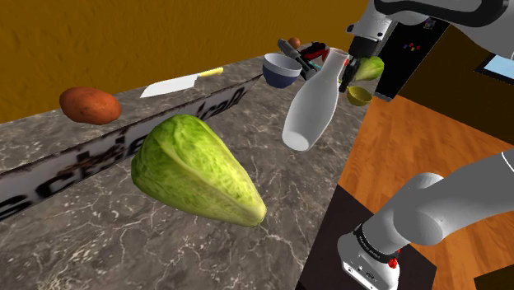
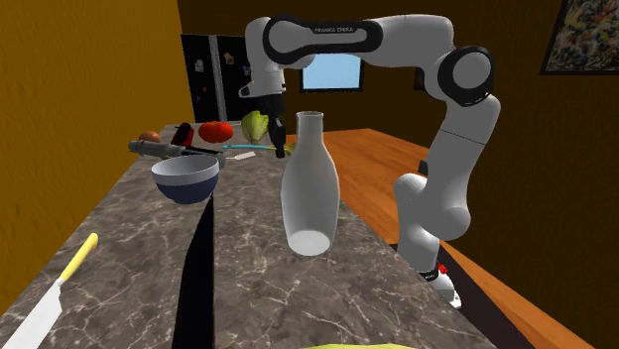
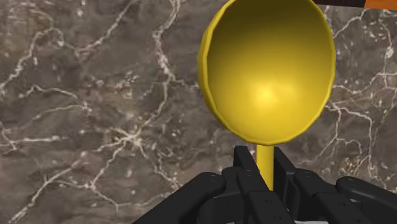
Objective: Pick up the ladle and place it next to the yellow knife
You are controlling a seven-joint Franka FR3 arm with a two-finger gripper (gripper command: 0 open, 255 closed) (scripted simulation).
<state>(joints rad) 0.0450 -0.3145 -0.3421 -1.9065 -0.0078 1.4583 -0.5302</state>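
Observation:
My black gripper (image 3: 264, 168) is shut on the thin handle of a yellow ladle (image 3: 267, 63), whose round bowl points away from the hand over the marble counter. In the shoulder view the gripper (image 1: 354, 72) is at the counter's far right end, and the ladle's bowl (image 1: 358, 95) hangs just under it. The knife (image 1: 177, 84), with a white blade and a yellow handle, lies far back toward that view's left. In the second exterior view the knife (image 2: 60, 288) lies at the lower left and the gripper (image 2: 280, 147) is far beyond it.
A tall white bottle (image 1: 313, 103) and a blue bowl (image 1: 281, 70) stand between the gripper and the knife. A big green lettuce (image 1: 198, 169) and a brown potato (image 1: 91, 105) lie nearer. A small lettuce (image 1: 368, 68) and a red-black tool (image 1: 309, 56) sit at the far end.

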